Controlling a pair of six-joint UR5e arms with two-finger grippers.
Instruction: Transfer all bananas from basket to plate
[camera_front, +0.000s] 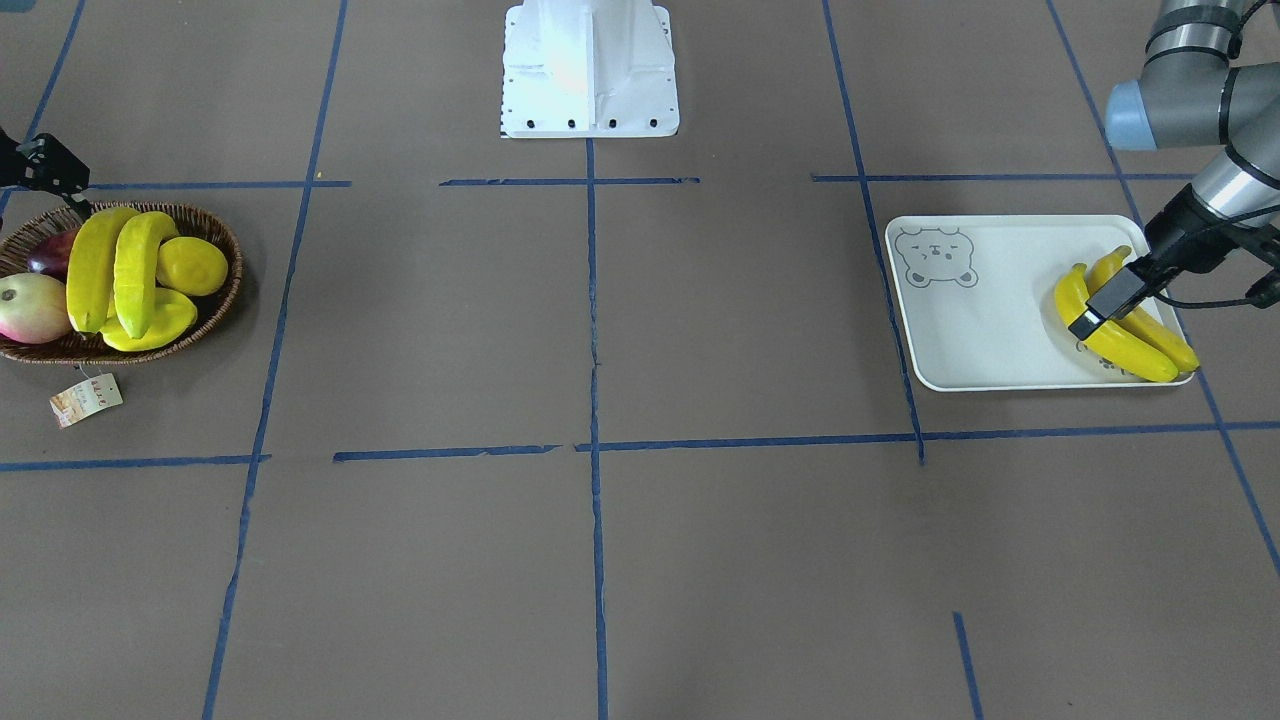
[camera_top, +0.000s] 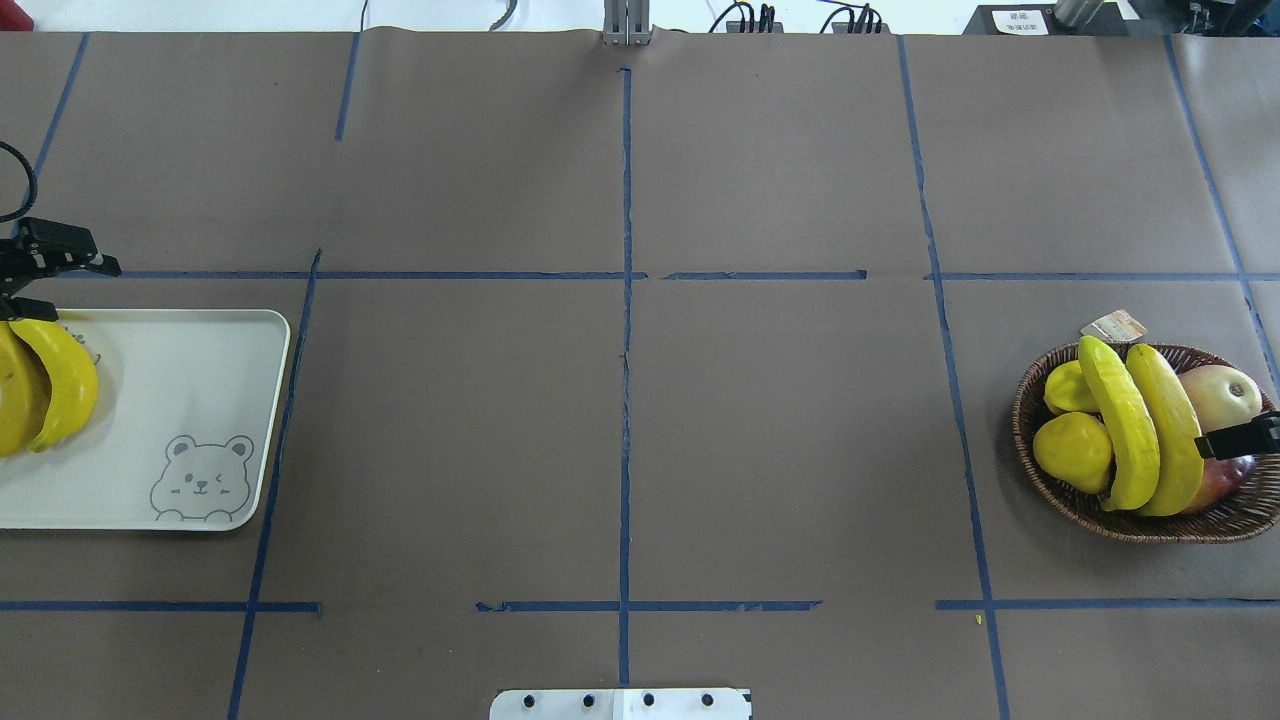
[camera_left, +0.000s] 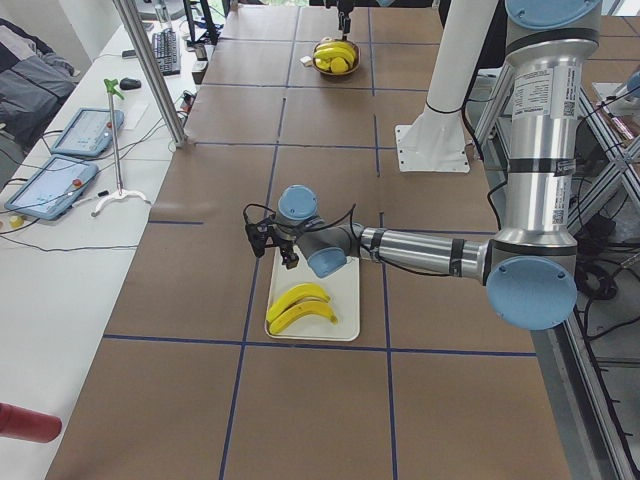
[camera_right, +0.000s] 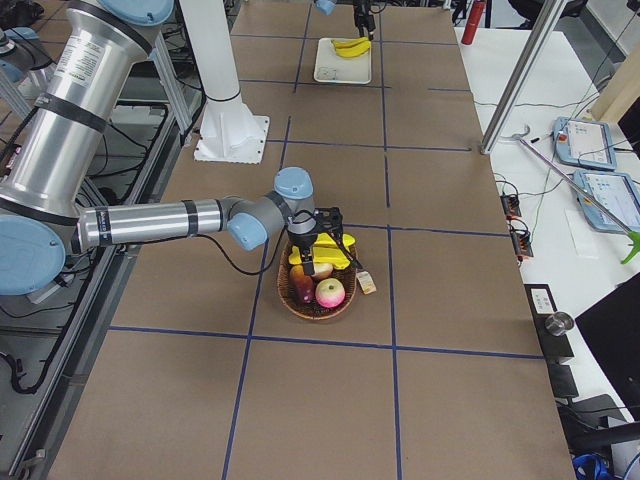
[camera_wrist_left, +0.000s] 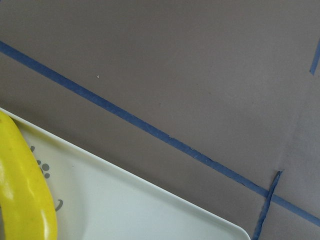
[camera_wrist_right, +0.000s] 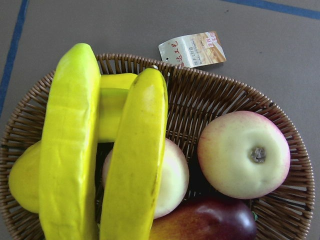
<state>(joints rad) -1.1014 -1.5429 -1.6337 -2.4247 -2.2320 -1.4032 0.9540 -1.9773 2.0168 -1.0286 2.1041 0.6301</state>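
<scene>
Brown paper with blue tape lines covers your table (camera_front: 600, 560). At the robot's left end lies the plate (camera_front: 990, 340), with a bear face (camera_front: 935, 258) drawn in one corner. Two bananas (camera_front: 1125, 340) lie on it side by side, touching, at the end away from the bear. Your left gripper (camera_front: 1100, 308) hangs just above them. Its fingers look spread apart, and it holds nothing.

Well apart from all that, at the robot's right end, sits the basket (camera_top: 1150, 525). Two more bananas (camera_top: 1120, 430) lie on top of the other fruit in it, side by side and touching. Around them you see a lemon (camera_top: 1072, 452), a starfruit (camera_top: 1062, 388), an apple (camera_top: 1220, 395) and a dark red fruit (camera_top: 1228, 480). A paper tag (camera_top: 1117, 326) lies on the table just outside the rim. Your right gripper (camera_top: 1240, 438) hovers over the apple side of the basket, close to one banana. Its fingers are wide open.
</scene>
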